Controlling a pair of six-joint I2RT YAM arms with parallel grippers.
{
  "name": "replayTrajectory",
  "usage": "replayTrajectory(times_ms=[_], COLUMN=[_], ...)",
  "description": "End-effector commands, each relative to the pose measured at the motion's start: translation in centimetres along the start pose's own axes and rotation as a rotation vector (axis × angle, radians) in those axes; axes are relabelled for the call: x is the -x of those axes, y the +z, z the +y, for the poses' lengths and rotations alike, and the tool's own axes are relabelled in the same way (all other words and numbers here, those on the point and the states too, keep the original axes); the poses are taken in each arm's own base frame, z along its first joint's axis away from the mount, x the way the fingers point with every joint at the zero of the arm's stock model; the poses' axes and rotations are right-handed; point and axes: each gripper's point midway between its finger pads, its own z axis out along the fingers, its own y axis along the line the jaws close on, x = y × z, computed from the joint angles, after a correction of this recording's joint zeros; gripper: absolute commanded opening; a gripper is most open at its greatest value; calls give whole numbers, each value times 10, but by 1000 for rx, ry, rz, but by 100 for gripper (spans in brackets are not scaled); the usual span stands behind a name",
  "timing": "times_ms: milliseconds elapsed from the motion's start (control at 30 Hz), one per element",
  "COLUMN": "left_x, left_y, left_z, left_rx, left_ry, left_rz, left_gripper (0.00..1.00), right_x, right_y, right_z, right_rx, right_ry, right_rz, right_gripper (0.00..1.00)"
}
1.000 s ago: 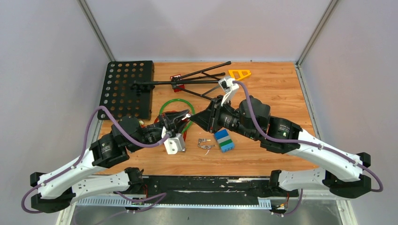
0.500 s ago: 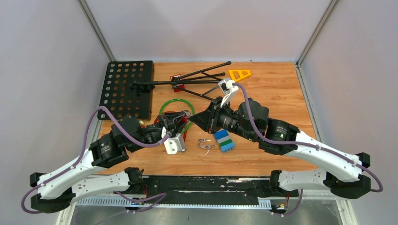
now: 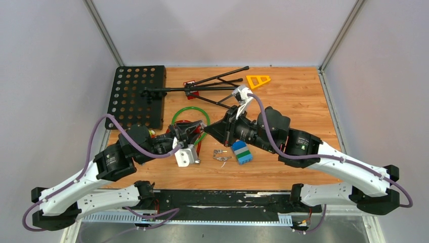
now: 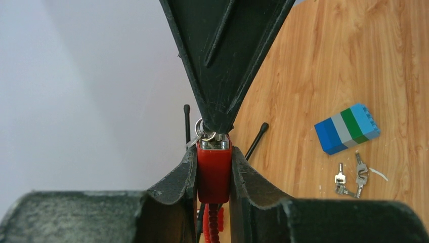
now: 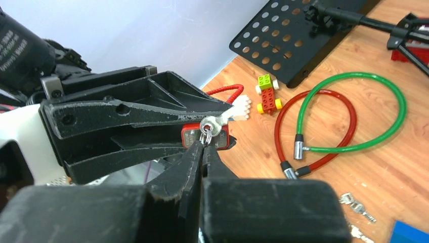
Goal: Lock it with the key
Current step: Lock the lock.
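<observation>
Closing over the last second, the right pincer [image 5: 204,147] had pinched fully shut on the key [image 5: 208,124] seated in the red padlock [image 4: 214,169], which sat squarely between the fingers of the left pincer [image 4: 214,154], narrowly parted and clamping its body.

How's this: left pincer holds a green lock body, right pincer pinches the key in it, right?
Wrong colour: the lock body in the left pincer is red, as the left wrist view shows. The right pincer does pinch the key in it.
</observation>
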Motion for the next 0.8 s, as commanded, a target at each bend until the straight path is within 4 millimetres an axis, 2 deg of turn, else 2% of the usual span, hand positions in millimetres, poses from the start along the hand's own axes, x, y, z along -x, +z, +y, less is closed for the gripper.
replayTrajectory(times_ms=[0,67,367,767], left_x=[41,47,69,75], left_y=[-3,-3,1,2], left_z=[-1,-6,-32,-59], left_rx=[-75,-109,-345,-530], left_ry=[-59,-94,-247,-304], left_rz=[-148,-170,-169,-155], left_gripper=[0,0,0,0], right_x=[5,-4,-9,-5], right_y=[3,0,-19,-25], right_z=[12,20,23,20], right_rx=[119,217,348,340], right_ry=[-229,-361,-840,-1301], right_rz=[-40,-31,-81,-115], right_gripper=[0,0,0,0])
